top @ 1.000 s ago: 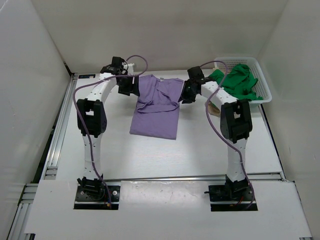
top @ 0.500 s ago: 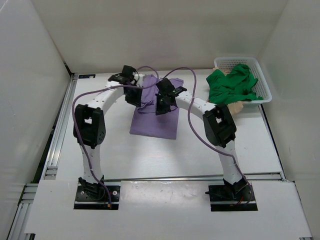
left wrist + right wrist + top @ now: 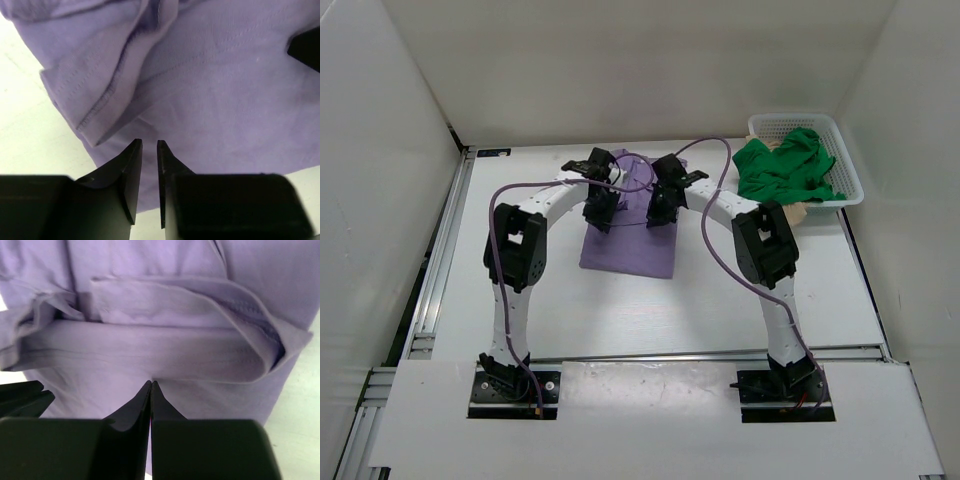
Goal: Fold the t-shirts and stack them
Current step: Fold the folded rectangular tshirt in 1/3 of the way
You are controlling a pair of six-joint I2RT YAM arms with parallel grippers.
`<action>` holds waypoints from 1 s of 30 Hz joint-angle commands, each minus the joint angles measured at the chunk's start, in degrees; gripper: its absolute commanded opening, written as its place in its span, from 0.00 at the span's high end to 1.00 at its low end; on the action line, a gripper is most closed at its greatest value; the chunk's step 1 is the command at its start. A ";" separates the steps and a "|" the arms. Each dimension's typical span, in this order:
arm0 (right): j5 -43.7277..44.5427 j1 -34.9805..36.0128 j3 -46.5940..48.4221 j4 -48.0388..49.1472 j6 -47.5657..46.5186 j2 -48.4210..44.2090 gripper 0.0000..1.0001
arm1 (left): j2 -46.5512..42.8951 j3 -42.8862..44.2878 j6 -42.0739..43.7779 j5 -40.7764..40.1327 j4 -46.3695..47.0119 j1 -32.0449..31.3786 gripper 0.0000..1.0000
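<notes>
A purple t-shirt (image 3: 630,248) lies partly folded on the white table, its top part doubled over toward me. My left gripper (image 3: 600,214) hovers over the shirt's left side. In the left wrist view the gripper (image 3: 149,142) has its jaws a narrow gap apart with nothing between them, above the purple cloth (image 3: 225,75). My right gripper (image 3: 661,210) is over the shirt's right side. In the right wrist view the gripper (image 3: 151,382) is shut, its tips empty just over the purple cloth (image 3: 150,340) just below a folded band.
A white basket (image 3: 849,150) at the back right holds crumpled green t-shirts (image 3: 788,170). A beige cloth (image 3: 798,212) pokes out below the basket. White walls close in the table on three sides.
Both grippers came together from the shirt's far corners toward its middle. The left jaws have nearly closed.
</notes>
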 commanded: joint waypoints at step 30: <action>8.49 -5.07 3.47 2.42 4.33 2.01 0.99 | 9.85 15.08 0.25 -18.96 6.21 -0.71 0.36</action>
